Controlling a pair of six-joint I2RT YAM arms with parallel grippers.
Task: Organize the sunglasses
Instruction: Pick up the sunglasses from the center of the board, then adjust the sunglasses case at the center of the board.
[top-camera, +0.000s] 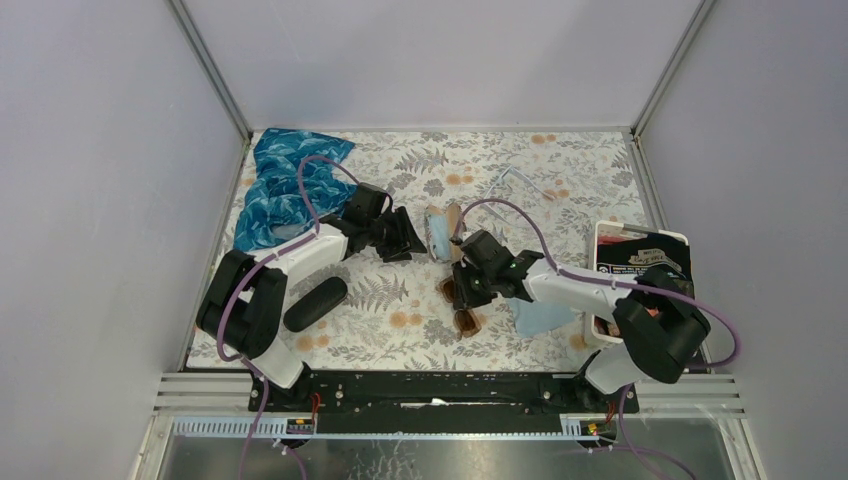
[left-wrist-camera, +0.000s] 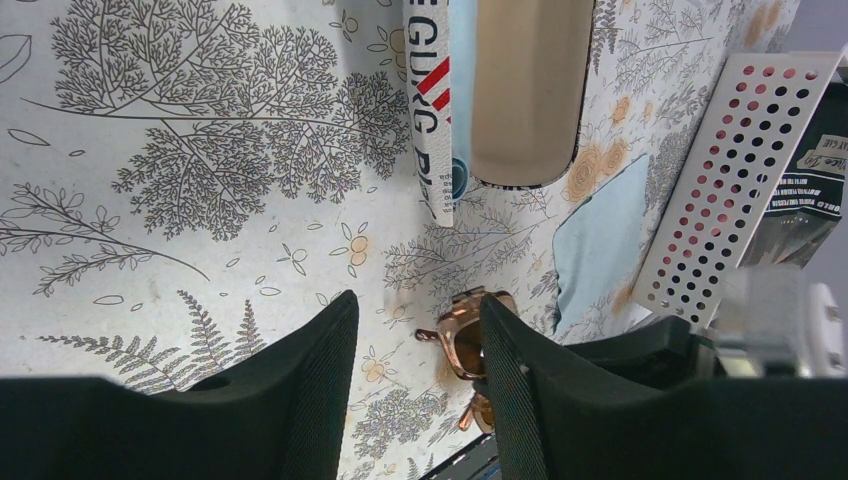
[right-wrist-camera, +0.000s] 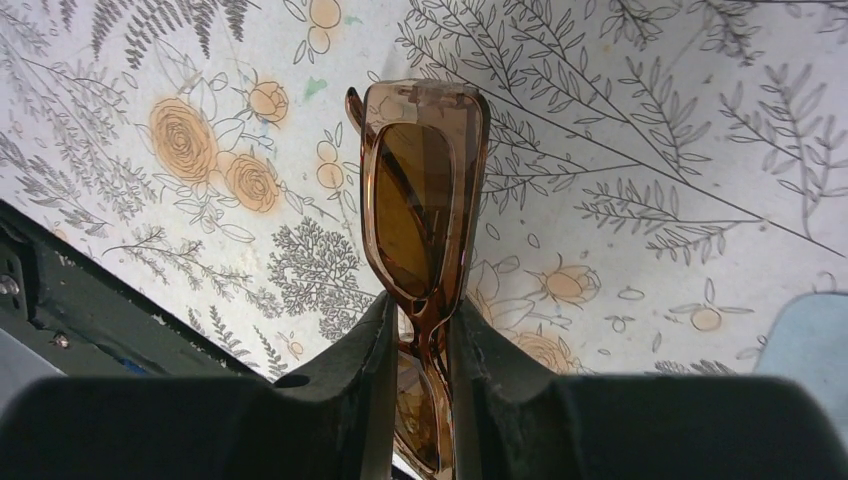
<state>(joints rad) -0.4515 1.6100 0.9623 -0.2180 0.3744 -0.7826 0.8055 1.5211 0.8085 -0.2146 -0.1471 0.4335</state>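
The sunglasses (top-camera: 462, 306) are folded, with brown-tinted lenses in a translucent amber frame, and sit low over the floral tablecloth in front of the right arm. In the right wrist view the sunglasses (right-wrist-camera: 420, 200) have their lenses facing up, and my right gripper (right-wrist-camera: 420, 322) is shut on them at the bridge, one finger against each side. The top view shows that gripper (top-camera: 465, 292) right above them. My left gripper (left-wrist-camera: 418, 305) is open with nothing between its fingers; past its right finger I see part of the sunglasses (left-wrist-camera: 468, 335). From above, the left gripper (top-camera: 408, 237) sits beside an open case (top-camera: 441, 232).
The open case (left-wrist-camera: 530, 90) has a beige lining and a blue edge. A black oval case (top-camera: 315, 303) lies near the left arm, a blue patterned cloth (top-camera: 285, 185) at the back left, and clear-framed glasses (top-camera: 525, 185) at the back. A light blue cloth (top-camera: 545, 318) lies beside a white perforated basket (top-camera: 612, 232) on the right.
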